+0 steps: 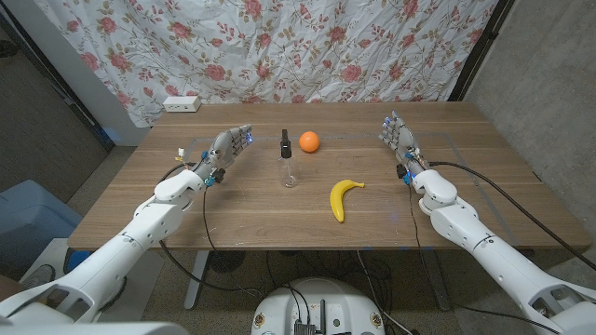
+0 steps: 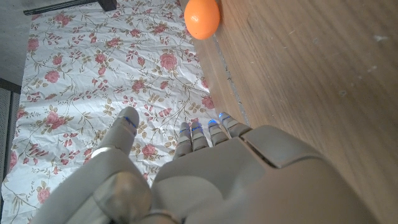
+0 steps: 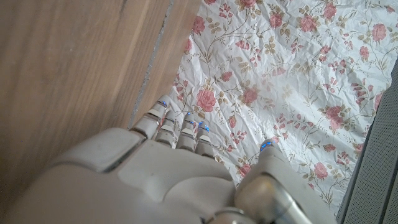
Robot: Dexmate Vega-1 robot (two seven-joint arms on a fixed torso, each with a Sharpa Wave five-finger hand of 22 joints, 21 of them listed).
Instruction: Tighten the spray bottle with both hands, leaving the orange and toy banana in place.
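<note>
A small clear spray bottle [image 1: 289, 167] with a black nozzle stands upright in the middle of the wooden table [image 1: 233, 214]. Just behind it to the right sits the orange [image 1: 309, 141], which also appears in the left wrist view as the orange [image 2: 202, 17]. A yellow toy banana [image 1: 343, 197] lies in front of the bottle, to its right. My left hand [image 1: 228, 149] hovers left of the bottle, fingers apart and holding nothing; the left hand [image 2: 205, 180] is seen from behind. My right hand [image 1: 399, 138] stands at the right, fingers extended and apart, also empty; the right hand [image 3: 174, 180] faces the curtain.
A floral curtain [image 1: 279, 46] hangs behind the table. A white power strip [image 1: 182, 104] lies at the back left corner. A blue bin [image 1: 28, 223] stands on the floor to the left. Cables run from both arms over the table edges.
</note>
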